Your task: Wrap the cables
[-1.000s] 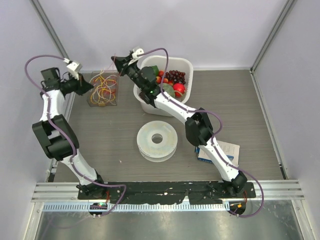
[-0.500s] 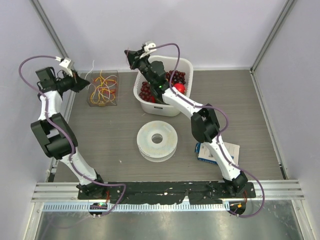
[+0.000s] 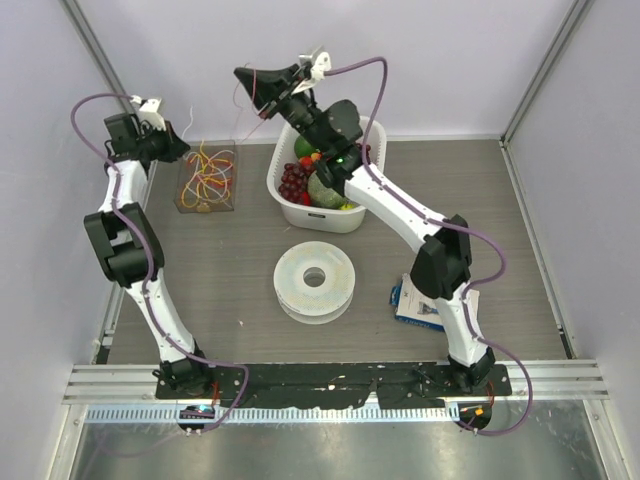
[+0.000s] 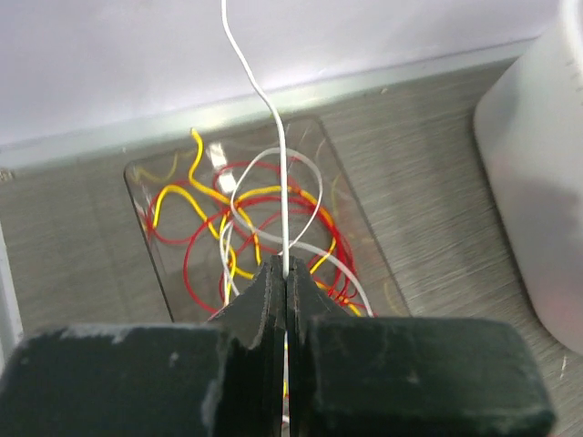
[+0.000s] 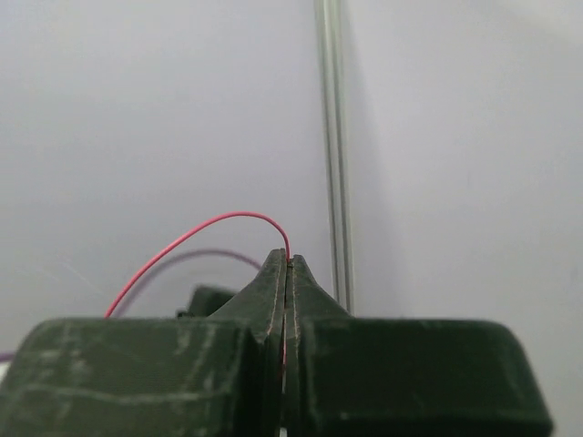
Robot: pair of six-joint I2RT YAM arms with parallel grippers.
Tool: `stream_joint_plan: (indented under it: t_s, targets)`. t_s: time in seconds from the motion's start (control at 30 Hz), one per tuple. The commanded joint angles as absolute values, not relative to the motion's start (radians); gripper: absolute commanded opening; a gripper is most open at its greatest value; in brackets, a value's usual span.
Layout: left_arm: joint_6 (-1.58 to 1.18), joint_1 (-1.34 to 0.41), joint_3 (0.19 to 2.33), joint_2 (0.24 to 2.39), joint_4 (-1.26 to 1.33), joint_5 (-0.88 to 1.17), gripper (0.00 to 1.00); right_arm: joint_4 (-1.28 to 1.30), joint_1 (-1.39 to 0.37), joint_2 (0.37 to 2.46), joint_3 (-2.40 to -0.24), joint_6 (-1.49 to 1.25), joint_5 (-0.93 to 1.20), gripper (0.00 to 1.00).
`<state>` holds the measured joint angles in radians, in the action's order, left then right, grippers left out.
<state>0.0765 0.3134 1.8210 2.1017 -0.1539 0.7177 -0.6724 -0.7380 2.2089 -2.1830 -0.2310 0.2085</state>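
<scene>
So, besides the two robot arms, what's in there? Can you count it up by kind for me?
Clear tray of thin wires: 1
White basket of fruit: 1
White round spool: 1
Blue and white packet: 1
Wires pinched in a claw: 2, white wire in left claw, red wire in right claw
Total: 6

I see open surface (image 3: 520, 230) right of the fruit basket (image 3: 325, 218); the white spool (image 3: 315, 283) blocks the middle; cables (image 3: 205, 170) rise from the clear tray (image 3: 208, 208).
</scene>
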Motion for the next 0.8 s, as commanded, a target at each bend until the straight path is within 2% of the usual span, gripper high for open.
stream_joint_plan:
  t_s: [0.0, 0.1, 0.2, 0.4, 0.47, 0.57, 0.67, 0.77]
  targets:
    - [0.119, 0.285, 1.879, 2.152, -0.262, 0.635, 0.00, -0.753, -0.749, 2.077, -2.194, -0.216, 0.267, 0.01]
    - [0.185, 0.255, 1.937, 2.203, -0.346, 0.586, 0.04, -0.747, -0.753, 2.056, -2.206, -0.218, 0.276, 0.01]
    - [0.183, 0.247, 2.014, 2.259, -0.408, 0.540, 0.12, -0.739, -0.758, 2.046, -2.217, -0.215, 0.276, 0.01]
    - [0.224, 0.250, 2.114, 2.286, -0.564, 0.590, 0.51, -0.732, -0.758, 2.039, -2.212, -0.189, 0.281, 0.01]
    - [0.232, 0.258, 2.086, 2.243, -0.581, 0.650, 0.59, -0.733, -0.759, 2.040, -2.204, -0.187, 0.281, 0.01]
    - [0.197, 0.290, 1.978, 2.125, -0.493, 0.718, 0.63, -0.741, -0.759, 2.037, -2.197, -0.186, 0.273, 0.01]
    - [0.124, 0.327, 1.869, 2.030, -0.356, 0.816, 0.80, -0.744, -0.759, 2.033, -2.200, -0.189, 0.273, 0.01]
    - [0.190, 0.331, 1.853, 1.968, -0.392, 0.848, 0.85, -0.742, -0.759, 2.026, -2.209, -0.198, 0.279, 0.01]
